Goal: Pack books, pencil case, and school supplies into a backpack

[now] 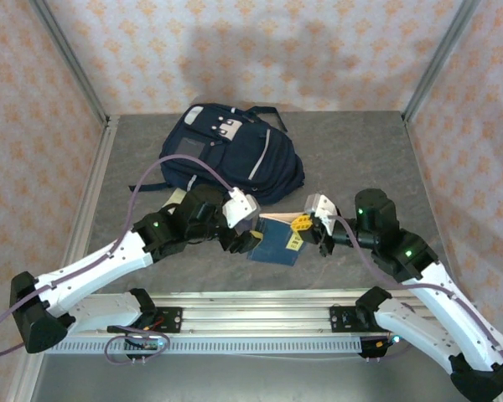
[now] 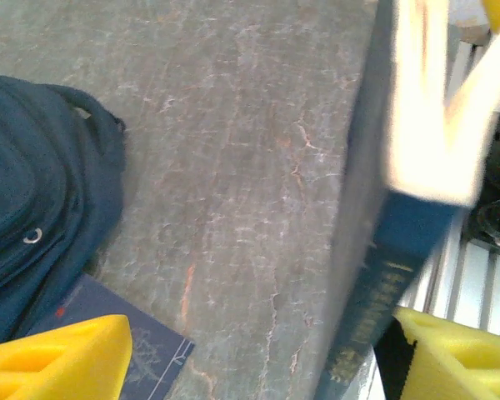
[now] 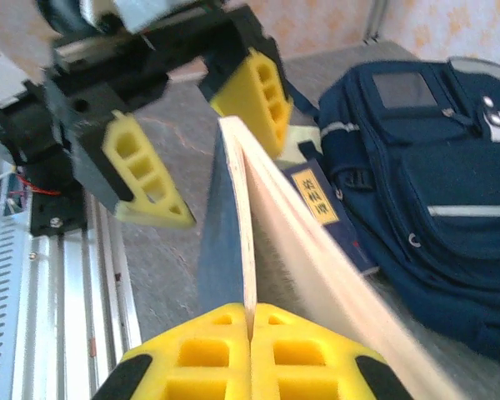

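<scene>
Book (image 3: pixel 219 250) held on edge just in front of the backpack (image 1: pixel 226 151)
We see the right gripper (image 3: pixel 250 354) pressed tight on the navy book's edge, its pale leaves splaying toward the backpack. Our left gripper (image 3: pixel 196 137) stands spread, one yellow finger either side of the book's other edge. A second navy book (image 3: pixel 325 208) lies flat just beside the backpack's near side, on the grey table (image 1: pixel 360 159).

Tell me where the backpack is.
Top view: the backpack lies on the far middle of the table, slightly left, just beyond the open left pincer.
</scene>
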`<state>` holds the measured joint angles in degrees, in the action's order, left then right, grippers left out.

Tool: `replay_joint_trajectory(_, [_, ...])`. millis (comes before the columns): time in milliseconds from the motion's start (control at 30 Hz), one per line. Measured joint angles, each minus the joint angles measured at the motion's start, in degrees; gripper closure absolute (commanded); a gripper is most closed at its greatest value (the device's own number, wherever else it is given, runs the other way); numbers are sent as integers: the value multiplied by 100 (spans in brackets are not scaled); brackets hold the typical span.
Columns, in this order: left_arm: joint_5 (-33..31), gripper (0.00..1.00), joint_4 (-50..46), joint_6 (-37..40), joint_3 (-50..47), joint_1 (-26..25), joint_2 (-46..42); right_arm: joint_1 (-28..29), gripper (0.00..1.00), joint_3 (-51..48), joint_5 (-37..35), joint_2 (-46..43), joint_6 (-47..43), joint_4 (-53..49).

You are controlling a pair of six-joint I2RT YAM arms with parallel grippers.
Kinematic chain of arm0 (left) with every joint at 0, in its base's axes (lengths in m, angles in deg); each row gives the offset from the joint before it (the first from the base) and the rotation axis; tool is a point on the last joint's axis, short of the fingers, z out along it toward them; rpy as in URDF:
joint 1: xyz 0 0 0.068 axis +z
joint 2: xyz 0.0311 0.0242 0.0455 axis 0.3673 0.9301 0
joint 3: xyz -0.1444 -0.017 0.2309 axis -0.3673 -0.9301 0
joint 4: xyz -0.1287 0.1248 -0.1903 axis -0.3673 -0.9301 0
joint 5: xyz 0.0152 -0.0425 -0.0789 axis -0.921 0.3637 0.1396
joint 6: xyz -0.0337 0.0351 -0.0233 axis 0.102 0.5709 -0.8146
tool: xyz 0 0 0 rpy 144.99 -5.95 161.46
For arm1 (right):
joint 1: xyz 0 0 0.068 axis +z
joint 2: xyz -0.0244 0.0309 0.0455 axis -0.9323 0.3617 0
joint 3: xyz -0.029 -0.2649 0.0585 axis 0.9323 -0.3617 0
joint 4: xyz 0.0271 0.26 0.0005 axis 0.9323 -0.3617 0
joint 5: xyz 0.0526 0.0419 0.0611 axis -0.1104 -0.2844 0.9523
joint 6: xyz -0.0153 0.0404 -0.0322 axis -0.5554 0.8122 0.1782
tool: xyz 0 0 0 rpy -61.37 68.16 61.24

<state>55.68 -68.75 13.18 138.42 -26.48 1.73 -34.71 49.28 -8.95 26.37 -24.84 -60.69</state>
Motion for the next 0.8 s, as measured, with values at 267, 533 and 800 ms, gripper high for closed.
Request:
replay_joint_trajectory(267, [925, 55, 85, 293, 11, 2, 197, 0, 100, -68, 577, -74, 46, 328])
replay_joint_trajectory(533, [1462, 100, 61, 457, 28, 2, 240, 0, 86, -249, 404, -85, 282, 662])
replay_joint_trajectory(800, [1362, 100, 446, -44, -138, 9, -164, 26, 43, -557, -800, -662, 1093, 1414])
